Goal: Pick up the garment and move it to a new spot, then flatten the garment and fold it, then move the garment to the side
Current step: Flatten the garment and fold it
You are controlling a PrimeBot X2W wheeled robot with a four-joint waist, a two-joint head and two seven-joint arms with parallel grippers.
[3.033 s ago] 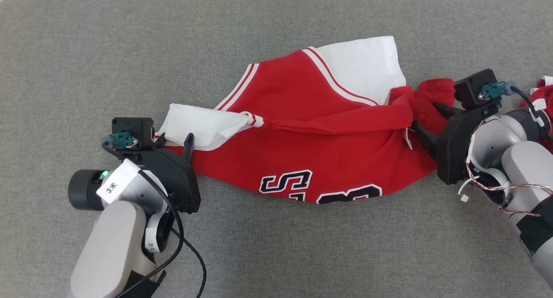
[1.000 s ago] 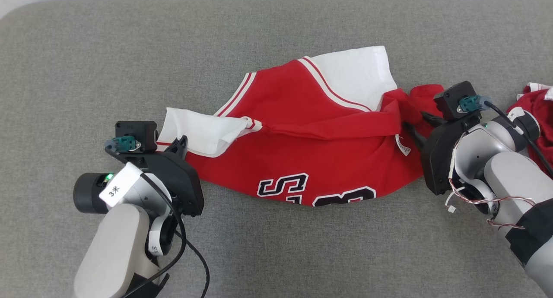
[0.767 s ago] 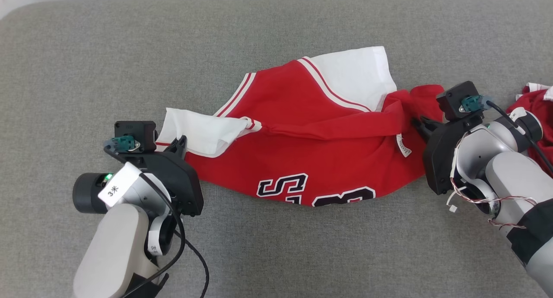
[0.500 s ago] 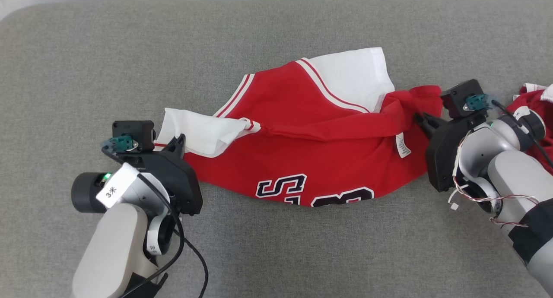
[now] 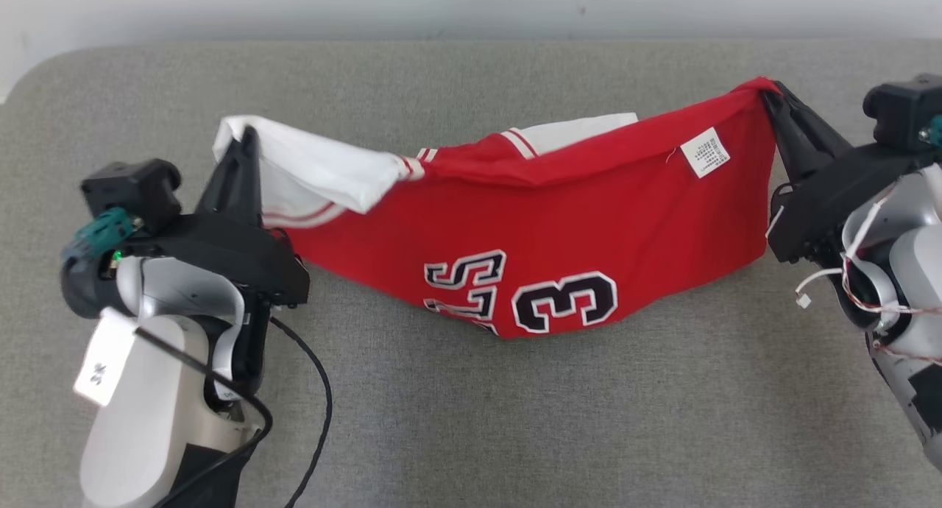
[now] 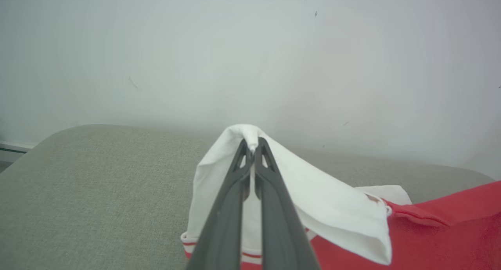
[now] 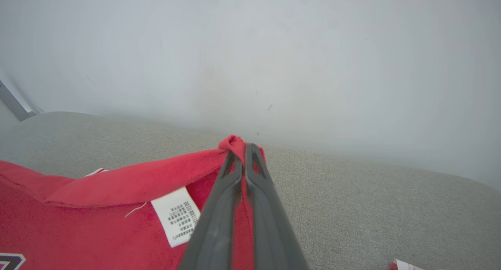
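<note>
1. Garment [image 5: 559, 221]: a red jersey with white sleeves and a black number print. It is slung between the two hands across the middle of the head view. The lowest part sags toward the grey counter [image 5: 471, 420]; whether it touches, I cannot tell.
2. Left hand [image 5: 246, 134]: at the upper left of the frame, fingers closed together on a fold of the white sleeve [image 5: 316, 169]. In the left wrist view the white cloth is pinched right at the tips [image 6: 252, 144].
3. Right hand [image 5: 769, 92]: at the upper right of the frame, fingers closed together on a bunched red corner, near the white care label [image 5: 704, 152]. The right wrist view shows the same pinch [image 7: 243, 146].
4. Key relation: the garment's long axis runs left to right in the frame, from hand to hand. Each arm holds one end, so neither is nearer. The top edge droops between them.
5. Judgement: this is the carry stage. Flattening and folding are not yet done.
6. Judgement: the lay-down depends on both hands travelling together with their spacing kept. Otherwise the cloth may bunch or a pinch may slip. The left grip is on the sleeve rather than the body, so a skewed landing is likely.
</note>
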